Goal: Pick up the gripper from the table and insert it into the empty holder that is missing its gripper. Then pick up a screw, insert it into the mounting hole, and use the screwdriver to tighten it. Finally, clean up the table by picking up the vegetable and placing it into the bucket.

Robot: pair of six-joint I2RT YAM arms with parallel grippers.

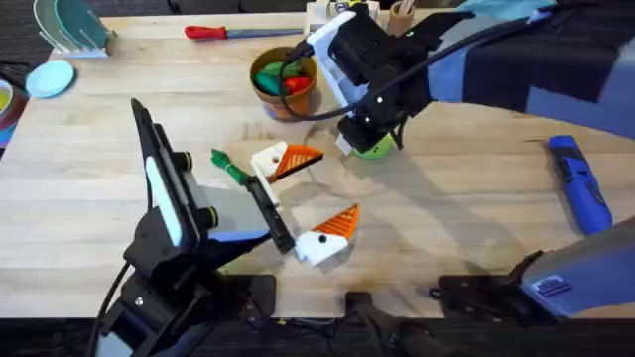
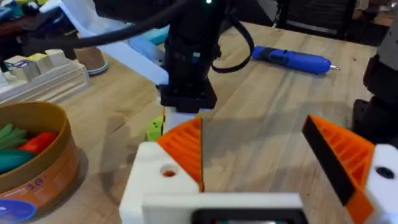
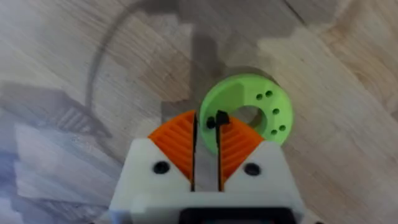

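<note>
My light wooden table (image 1: 466, 198). The blue screwdriver (image 1: 578, 184) lies at right, tip nearward. My right gripper (image 3: 206, 152) pinches a screw (image 3: 216, 119); my left gripper (image 2: 261, 162) gapes.

From my left wrist view I read one marking: the number "18", printed small and dark on the brown-orange side of the bucket (image 2: 37, 180), low on its wall. Just below it sits a round blue sticker (image 2: 15, 210) with pale print that is too blurred for me to read. I can read nothing else on the table (image 1: 466, 228).
</note>
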